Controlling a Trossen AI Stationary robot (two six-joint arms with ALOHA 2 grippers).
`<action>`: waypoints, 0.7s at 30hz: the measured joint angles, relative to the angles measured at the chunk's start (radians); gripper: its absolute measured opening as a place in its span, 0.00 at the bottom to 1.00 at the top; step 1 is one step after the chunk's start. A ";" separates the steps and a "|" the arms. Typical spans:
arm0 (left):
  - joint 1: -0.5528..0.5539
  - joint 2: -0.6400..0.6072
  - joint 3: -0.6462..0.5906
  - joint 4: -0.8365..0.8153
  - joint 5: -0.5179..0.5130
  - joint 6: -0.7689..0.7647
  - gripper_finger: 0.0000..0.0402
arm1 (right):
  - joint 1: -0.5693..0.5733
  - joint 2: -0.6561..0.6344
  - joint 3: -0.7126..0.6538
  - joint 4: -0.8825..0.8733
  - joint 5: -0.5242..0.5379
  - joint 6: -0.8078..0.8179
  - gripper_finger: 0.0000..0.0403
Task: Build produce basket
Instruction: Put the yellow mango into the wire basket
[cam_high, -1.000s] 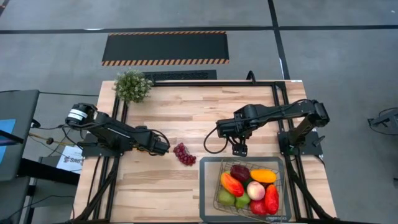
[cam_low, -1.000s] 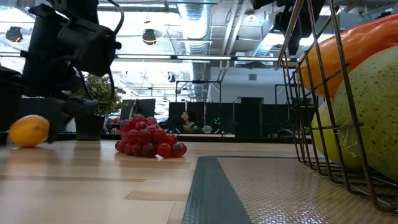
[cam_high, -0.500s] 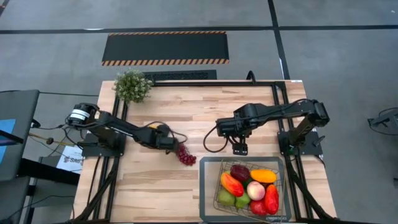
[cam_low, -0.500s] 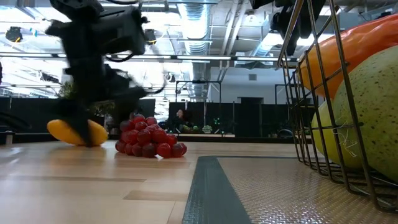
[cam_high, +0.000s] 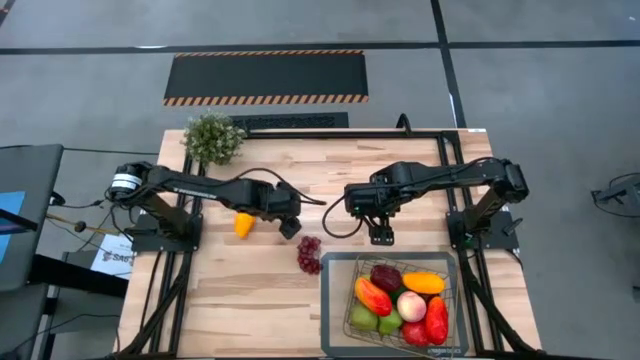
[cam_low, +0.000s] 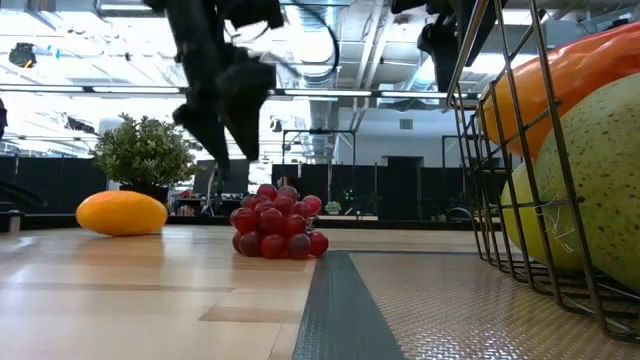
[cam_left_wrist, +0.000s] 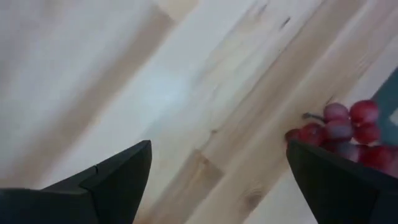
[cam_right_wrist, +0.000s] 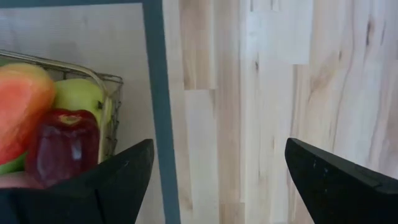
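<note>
Centre of the high frame: left gripper (cam_high: 291, 229) hangs over bare wood, fingers spread, nothing between them. Grapes (cam_high: 309, 254) lie just below and right of it on the table (cam_high: 250, 300), near the left edge of the grey mat (cam_high: 335, 262). Orange fruit (cam_high: 243, 224) lies left of the gripper, apart from the grapes. Plant (cam_high: 213, 138) at upper left table corner.

Right gripper (cam_high: 382, 237) hovers high over bare wood behind the basket, fingers wide, empty. Basket sits on the mat at lower right, holding a red pepper (cam_high: 436, 320), orange pepper (cam_high: 424, 283), peach (cam_high: 411, 306), dark red apple (cam_high: 385, 277) and green pieces.

Low view: grapes (cam_low: 279, 222) left of the mat, orange fruit (cam_low: 121, 213) farther left.
</note>
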 joint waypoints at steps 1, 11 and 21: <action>-0.001 -0.005 0.028 -0.052 -0.020 0.026 0.89 | 0.000 0.000 0.000 0.002 -0.002 -0.001 0.94; -0.015 -0.125 -0.061 -0.216 -0.015 -0.022 0.89 | 0.011 0.000 -0.014 0.011 -0.006 -0.001 0.94; -0.058 -0.266 -0.151 -0.531 -0.146 -0.576 0.89 | 0.007 0.002 -0.075 0.090 -0.061 0.001 0.94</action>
